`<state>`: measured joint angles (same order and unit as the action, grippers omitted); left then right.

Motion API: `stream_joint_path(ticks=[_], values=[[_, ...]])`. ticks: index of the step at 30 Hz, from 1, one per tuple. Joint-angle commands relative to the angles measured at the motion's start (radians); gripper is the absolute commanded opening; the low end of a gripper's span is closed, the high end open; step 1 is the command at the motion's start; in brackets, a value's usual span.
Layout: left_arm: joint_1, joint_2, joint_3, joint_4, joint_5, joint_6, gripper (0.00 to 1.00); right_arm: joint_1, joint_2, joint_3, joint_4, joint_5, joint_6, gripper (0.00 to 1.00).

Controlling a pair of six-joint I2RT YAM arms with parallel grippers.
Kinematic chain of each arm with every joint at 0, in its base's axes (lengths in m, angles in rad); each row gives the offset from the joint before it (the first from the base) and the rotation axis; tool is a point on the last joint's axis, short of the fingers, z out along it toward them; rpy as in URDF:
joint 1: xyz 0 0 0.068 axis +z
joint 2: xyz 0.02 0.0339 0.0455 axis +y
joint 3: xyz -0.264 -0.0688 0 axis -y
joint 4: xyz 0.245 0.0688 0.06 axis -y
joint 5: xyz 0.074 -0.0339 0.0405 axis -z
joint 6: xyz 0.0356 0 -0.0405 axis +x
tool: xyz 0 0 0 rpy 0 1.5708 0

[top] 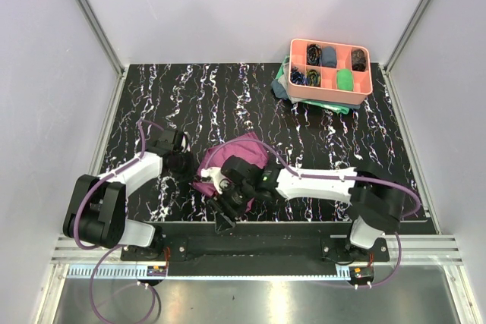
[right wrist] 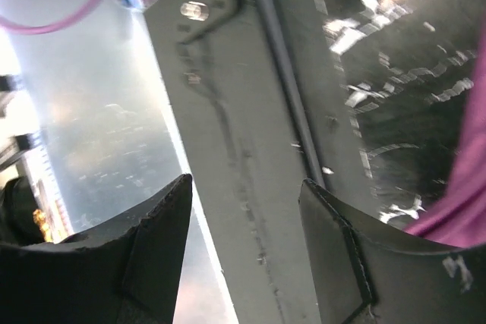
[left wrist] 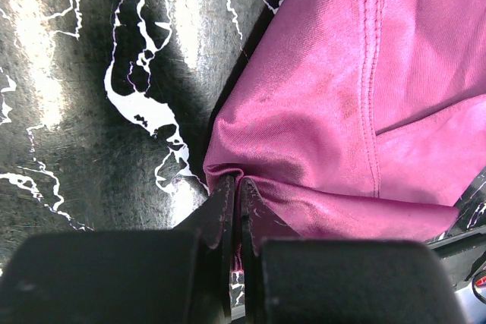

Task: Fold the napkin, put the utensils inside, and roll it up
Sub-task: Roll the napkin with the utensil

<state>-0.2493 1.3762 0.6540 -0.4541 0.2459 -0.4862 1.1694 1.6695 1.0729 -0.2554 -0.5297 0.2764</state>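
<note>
The plum-purple napkin (top: 237,154) lies bunched on the black marbled table, near the front middle. My left gripper (top: 190,168) is at its left edge. In the left wrist view this gripper (left wrist: 234,185) is shut on a gathered corner of the napkin (left wrist: 342,96), with cloth pinched between the fingers. My right gripper (top: 225,218) is at the napkin's near side and points toward the table's front edge. It is open (right wrist: 247,187) with nothing between its fingers, and a sliver of napkin (right wrist: 465,210) shows at its right. The utensils are out of view.
A pink compartment tray (top: 295,45) holding small cloth rolls stands at the back right on a teal-green cloth (top: 282,81). The table's front edge and metal rail (right wrist: 228,111) lie just beyond my right fingers. White walls enclose the table.
</note>
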Motion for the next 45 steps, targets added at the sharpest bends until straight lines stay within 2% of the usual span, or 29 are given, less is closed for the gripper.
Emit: stream_joint_path(ticks=[1,7,14,21,30,35,39,41,45], values=[[0.002,-0.008,0.022,0.015,0.003,0.021,0.00,-0.007,0.041,0.010,-0.021,0.126,0.023,0.67],[0.002,-0.014,0.019,0.012,0.001,0.021,0.00,-0.008,0.095,0.059,-0.099,0.171,-0.028,0.67],[0.002,-0.016,0.019,0.012,0.000,0.023,0.00,-0.048,0.053,0.064,-0.173,0.215,-0.085,0.67],[0.002,-0.011,0.022,0.011,0.000,0.024,0.00,-0.125,0.030,0.024,-0.173,0.168,-0.098,0.67],[0.002,-0.003,0.027,0.012,0.004,0.026,0.00,-0.143,0.065,-0.001,-0.173,0.117,-0.100,0.67],[0.002,0.021,0.038,0.003,0.024,0.028,0.00,-0.139,-0.016,0.080,-0.212,0.126,-0.108,0.68],[0.002,0.027,0.044,-0.003,0.027,0.032,0.00,-0.079,-0.059,0.157,-0.226,0.223,-0.157,0.70],[0.001,0.029,0.047,-0.005,0.029,0.032,0.00,-0.038,-0.051,0.174,-0.206,0.327,-0.198,0.76],[0.002,0.030,0.049,-0.003,0.033,0.034,0.00,-0.020,-0.019,0.148,-0.050,0.497,-0.256,0.80]])
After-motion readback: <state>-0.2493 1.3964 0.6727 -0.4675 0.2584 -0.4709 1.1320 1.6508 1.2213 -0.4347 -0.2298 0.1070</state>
